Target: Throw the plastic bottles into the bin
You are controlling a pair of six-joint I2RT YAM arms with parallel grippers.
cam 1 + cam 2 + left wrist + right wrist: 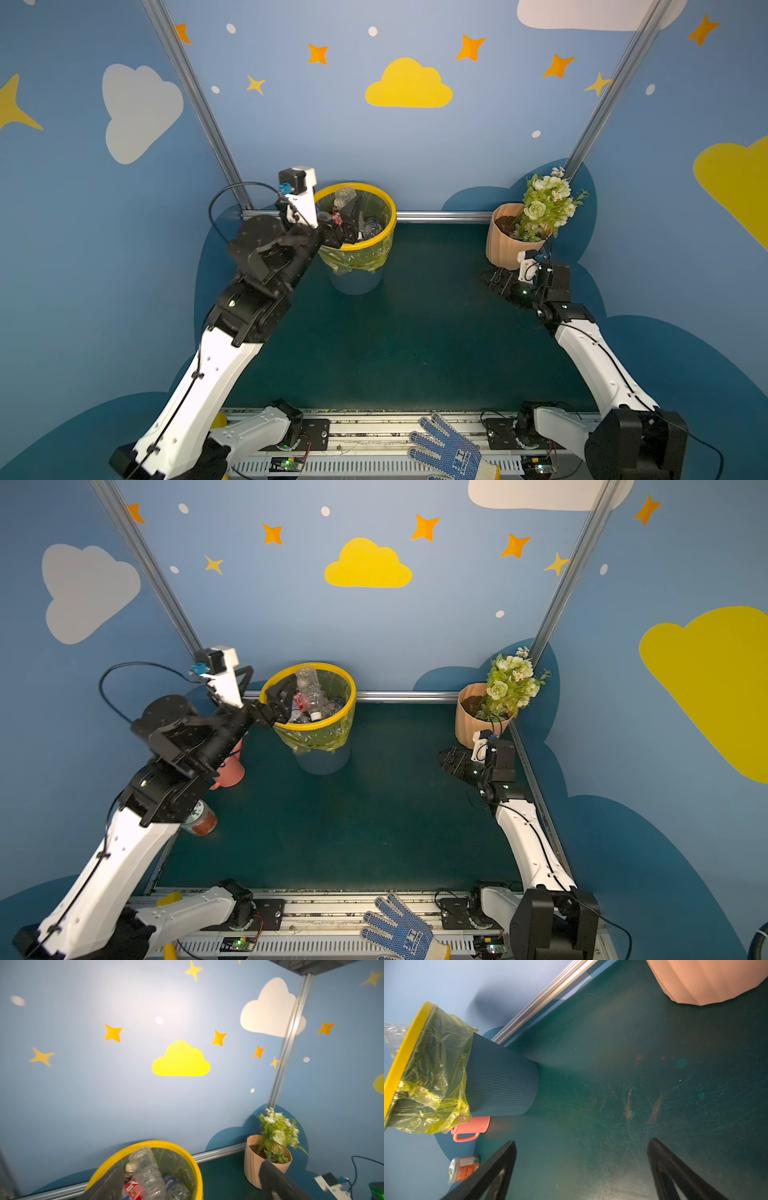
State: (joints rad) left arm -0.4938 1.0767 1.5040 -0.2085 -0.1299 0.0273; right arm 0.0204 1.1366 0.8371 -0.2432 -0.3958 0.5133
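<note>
The bin (pixel 386 216) (pixel 351 696) stands at the back of the green table, blue-grey with a yellow rim and a yellow-green liner. Several plastic bottles lie inside it: a clear one (pixel 309 690) (pixel 147 1169) pokes above the rim, beside a red-labelled one (pixel 134 1188) and a blue-labelled one (pixel 172 1183). My left gripper (pixel 347 220) (pixel 282 700) (pixel 191 1184) hangs over the bin's left rim, open, with nothing between its fingers. My right gripper (pixel 496 280) (pixel 451 760) (pixel 581 1147) is low over bare table near the flower pot, open and empty.
A peach flower pot (pixel 509 239) with white flowers stands at the back right. Left of the bin, under my left arm, are a pink watering can (pixel 230 766) and a short jar (pixel 201 818). A glove (pixel 449 451) rests at the front edge.
</note>
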